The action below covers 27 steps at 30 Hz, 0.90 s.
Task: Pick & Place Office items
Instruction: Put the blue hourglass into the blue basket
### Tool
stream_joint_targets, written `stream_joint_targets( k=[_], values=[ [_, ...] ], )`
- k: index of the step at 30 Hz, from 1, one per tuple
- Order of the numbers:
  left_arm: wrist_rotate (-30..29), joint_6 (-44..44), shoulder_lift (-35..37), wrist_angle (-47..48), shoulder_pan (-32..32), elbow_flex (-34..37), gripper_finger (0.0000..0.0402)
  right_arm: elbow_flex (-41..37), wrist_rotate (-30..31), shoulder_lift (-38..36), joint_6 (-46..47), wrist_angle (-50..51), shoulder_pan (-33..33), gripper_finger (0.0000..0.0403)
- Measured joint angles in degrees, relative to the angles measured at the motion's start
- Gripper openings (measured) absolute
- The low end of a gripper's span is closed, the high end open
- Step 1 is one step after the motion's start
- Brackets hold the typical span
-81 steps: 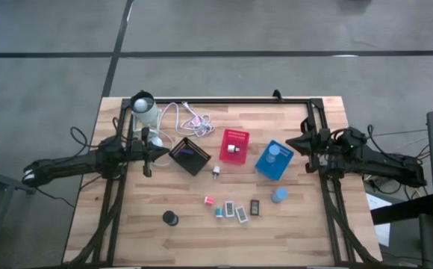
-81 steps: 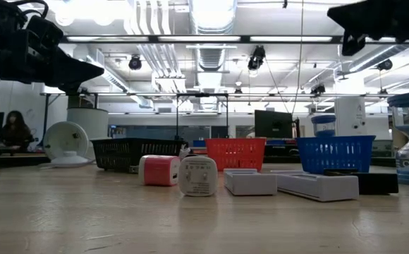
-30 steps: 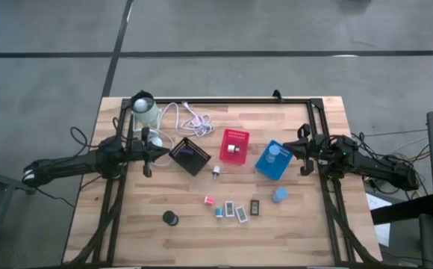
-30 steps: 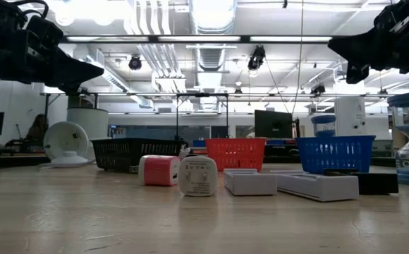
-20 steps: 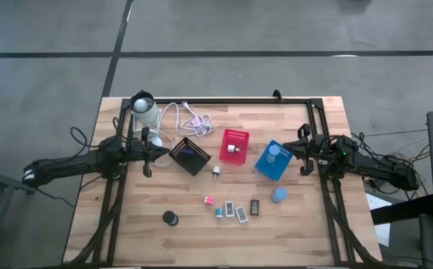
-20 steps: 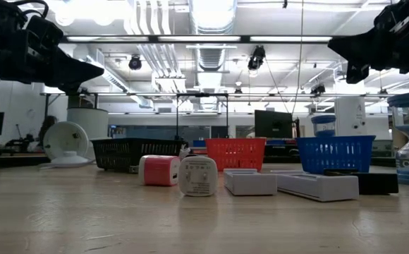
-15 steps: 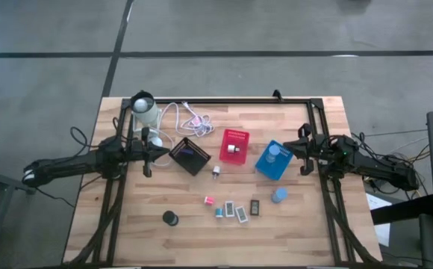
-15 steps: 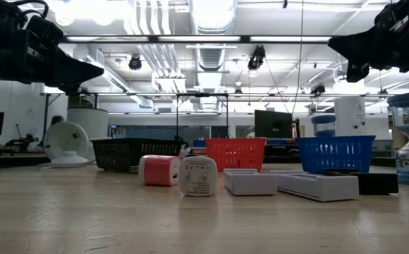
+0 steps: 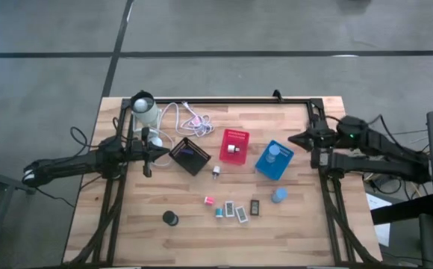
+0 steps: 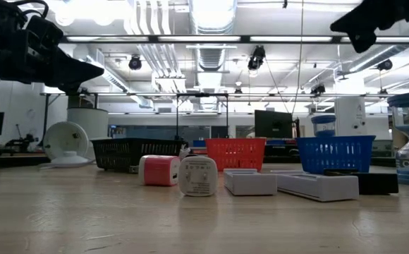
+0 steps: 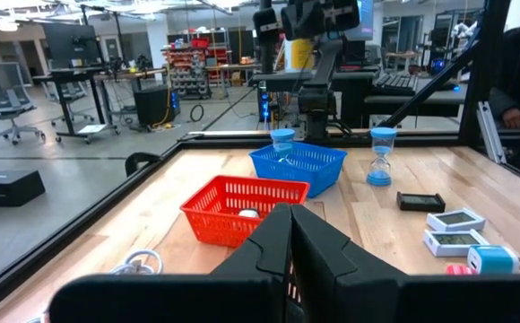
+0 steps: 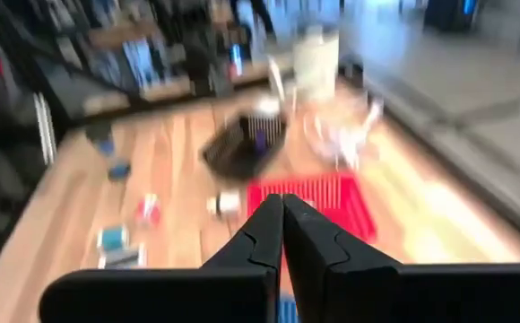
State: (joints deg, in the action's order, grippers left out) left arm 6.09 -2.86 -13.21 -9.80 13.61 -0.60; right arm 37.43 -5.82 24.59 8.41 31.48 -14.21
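Note:
The office items lie in the table's near middle: a pink block (image 9: 209,200), a teal block (image 9: 219,212), two white blocks (image 9: 236,211), a black block (image 9: 255,208), a pale-blue round piece (image 9: 279,196) and a black disc (image 9: 171,217). My left gripper (image 9: 148,155) is shut and empty, level above the table's left side, beside the black bin (image 9: 189,155). Its closed fingers show in the left wrist view (image 11: 290,226). My right gripper (image 9: 294,139) is shut and empty, raised high at the right, beside the blue bin (image 9: 274,160). Its fingers (image 12: 282,213) slant down toward the red bin (image 12: 318,199).
The red bin (image 9: 234,146) holds a small white piece. The blue bin holds a pale-blue round piece (image 9: 273,152). A white lamp (image 9: 143,110) with its coiled cable (image 9: 187,119) stands at the far left. A black frame rail (image 9: 224,101) runs along the far edge.
My right gripper has stayed well above the table and tipped from level toward slanting down, staying shut and empty. The items and bins have not moved.

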Motion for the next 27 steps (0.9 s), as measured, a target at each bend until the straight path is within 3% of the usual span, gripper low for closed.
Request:
stream_joint_targets(
  k=[5, 10, 19, 27],
  values=[
    [0.01, 0.48, 0.0, 0.04, -0.02, -0.01, 0.0016, 9.86, -0.03, 11.52, 2.87, 13.94, 0.8, 0.0046],
    [0.02, 1.06, 0.0, 0.15, -0.02, 0.0, 0.0016, 18.29, -0.05, 21.49, 4.97, 21.77, 4.62, 0.0098],
    [0.02, 1.39, 0.0, 0.73, 0.0, -0.02, 0.0016, 32.02, 0.5, 36.71, 9.32, 32.94, 18.51, 0.0179],
    [0.02, 1.39, 0.0, 0.85, 0.0, -0.02, 0.0016, 38.41, 7.76, 48.6, 17.45, 44.99, 30.04, 0.0218]
  ],
)
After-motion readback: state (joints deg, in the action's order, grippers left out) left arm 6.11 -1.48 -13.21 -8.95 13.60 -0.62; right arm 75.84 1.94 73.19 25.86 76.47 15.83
